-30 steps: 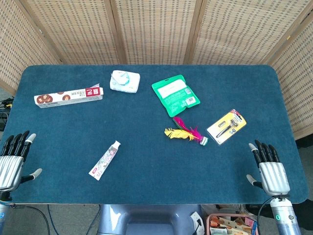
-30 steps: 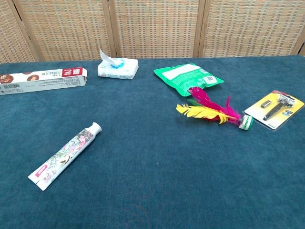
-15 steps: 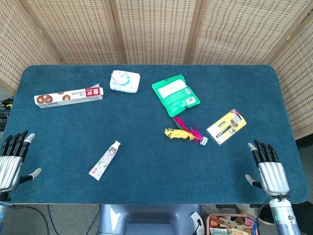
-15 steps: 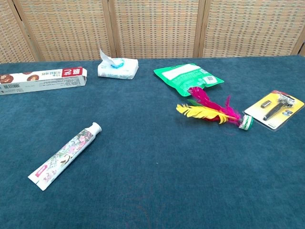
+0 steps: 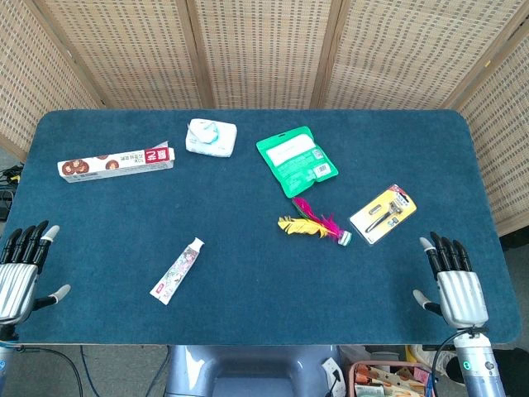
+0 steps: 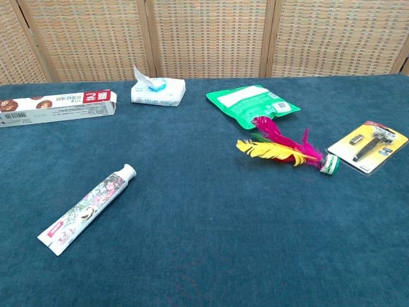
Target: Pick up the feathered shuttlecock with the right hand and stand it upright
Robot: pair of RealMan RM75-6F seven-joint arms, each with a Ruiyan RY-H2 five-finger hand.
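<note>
The feathered shuttlecock (image 5: 316, 227) (image 6: 285, 150) lies on its side on the blue table, pink, yellow and red feathers pointing left, its small green-and-white base at the right end. My right hand (image 5: 450, 281) hovers open at the table's front right corner, fingers spread and pointing away from me, well to the right of and nearer than the shuttlecock. My left hand (image 5: 20, 270) is open at the front left edge. Neither hand shows in the chest view.
A razor pack (image 5: 383, 213) lies just right of the shuttlecock and a green pouch (image 5: 296, 159) just behind it. A toothpaste tube (image 5: 177, 270), a long white box (image 5: 116, 162) and a wipes pack (image 5: 211, 136) lie further left. Wicker screens stand behind the table.
My right hand has drifted slightly up and away from the front edge. My left hand has not moved. The objects have not moved.
</note>
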